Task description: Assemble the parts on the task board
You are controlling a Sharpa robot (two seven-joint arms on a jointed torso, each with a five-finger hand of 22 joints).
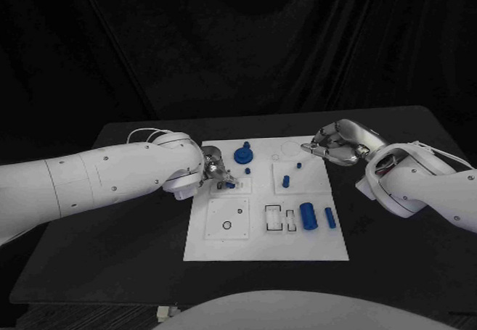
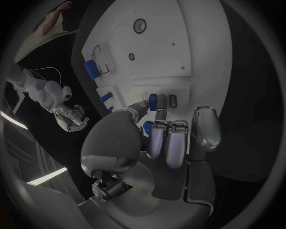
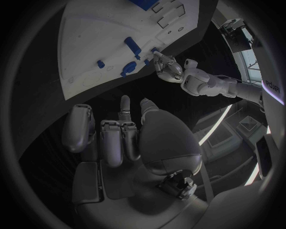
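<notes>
From the head view, the task board (image 1: 267, 240) lies flat in the middle of the black bench (image 1: 115, 234). The left robot hand (image 1: 214, 173) reaches over the board's left edge, its fingertips down at a small blue peg (image 1: 230, 184) by a square recess. The right robot hand (image 1: 337, 143) hovers off the board's far right corner with its fingers curled in and nothing in them. On the board a blue knobbed part (image 1: 245, 154) stands upright near the far edge, a short blue pin (image 1: 286, 181) stands at the centre, and a thick blue cylinder (image 1: 307, 212) and a slimmer blue bar (image 1: 330, 217) lie side by side near the right edge, their long axes running from the near edge to the far edge.

In the left wrist view, the left robot hand (image 2: 173, 138) pinches the peg (image 2: 153, 101) between thumb and a fingertip (image 2: 161, 114), the other fingers held loosely beside it. The peg's long axis runs along the board parallel to the slot (image 2: 173, 100) just beside it. It looks like rigid, light, smooth plastic, so I judge a firm pinch at mid-length best, as it could slip or twist.

In the right wrist view, the right robot hand (image 3: 119, 138) is empty, fingers folded towards the palm, well apart from the task board (image 3: 89, 43). The left robot hand (image 3: 167, 67) shows at the board's edge
</notes>
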